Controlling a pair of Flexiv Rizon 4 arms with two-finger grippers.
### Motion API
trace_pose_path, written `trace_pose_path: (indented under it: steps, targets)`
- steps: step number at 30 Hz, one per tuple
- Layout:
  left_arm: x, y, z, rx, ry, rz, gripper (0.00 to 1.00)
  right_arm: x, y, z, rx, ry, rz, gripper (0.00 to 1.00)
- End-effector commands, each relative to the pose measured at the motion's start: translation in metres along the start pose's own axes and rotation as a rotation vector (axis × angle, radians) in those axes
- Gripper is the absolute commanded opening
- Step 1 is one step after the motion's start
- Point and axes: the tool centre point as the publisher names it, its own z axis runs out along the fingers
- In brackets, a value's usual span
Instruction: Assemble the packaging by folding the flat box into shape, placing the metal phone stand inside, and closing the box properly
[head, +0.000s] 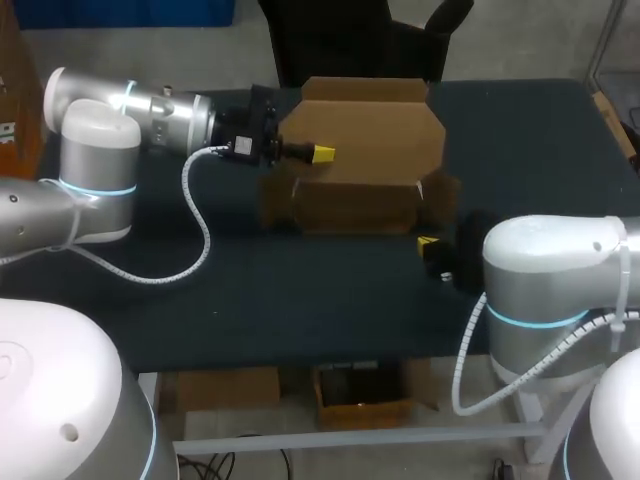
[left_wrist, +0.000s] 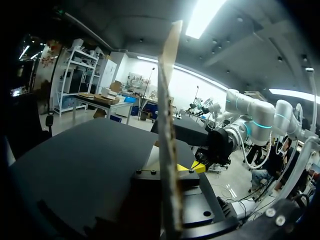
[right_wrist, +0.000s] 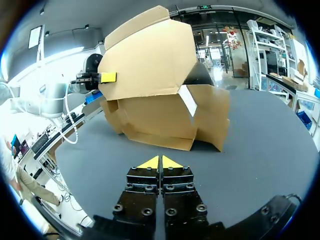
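1. The right gripper hangs low over the worktop, near its right front part. Its yellow tips are pressed together with nothing between them.
2. Just ahead of it, apart from the tips, the cardboard box stands on the worktop around the middle, toward the far edge. Its body is folded up. A small side flap shows a pale face at the corner nearest the right gripper.
3. The box's wide lid flap stands raised above the body on the far side.
4. The left gripper, on the arm from the worktop's left edge, is clamped on the lid flap's left edge. In the left wrist view the cardboard runs edge-on between its fingers.
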Motion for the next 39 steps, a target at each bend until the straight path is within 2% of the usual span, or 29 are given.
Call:
trace_pose_path:
  steps: [1,9,13,24,27,33,37,39]
  targets:
    - [-0.001,0.002,0.000,-0.002,0.000,0.000,0.00,-0.015,0.005,-0.039,0.006,0.147,0.003,0.00]
    - [-0.001,0.002,0.000,-0.002,0.000,0.000,0.00,-0.038,0.012,-0.056,-0.021,0.129,0.002,0.00]
    - [-0.001,0.002,0.000,-0.002,0.000,0.000,0.00,-0.050,0.015,-0.060,-0.029,0.151,-0.001,0.00]
    - [-0.001,0.002,0.000,-0.002,0.000,0.000,0.00,-0.074,0.016,-0.071,0.010,0.191,-0.004,0.00]
    - [-0.001,0.002,0.000,-0.002,0.000,0.000,0.00,-0.081,0.015,-0.072,0.022,0.182,-0.019,0.04]
    - [-0.001,0.002,0.000,-0.002,0.000,0.000,0.00,-0.090,0.016,-0.068,0.029,0.193,-0.070,0.02]
    - [-0.001,0.002,0.000,-0.002,0.000,0.000,0.00,-0.096,0.015,-0.058,0.040,0.207,-0.102,0.07]
    - [-0.001,0.002,0.000,-0.002,0.000,0.000,0.00,-0.098,0.015,-0.051,0.051,0.210,-0.125,0.21]
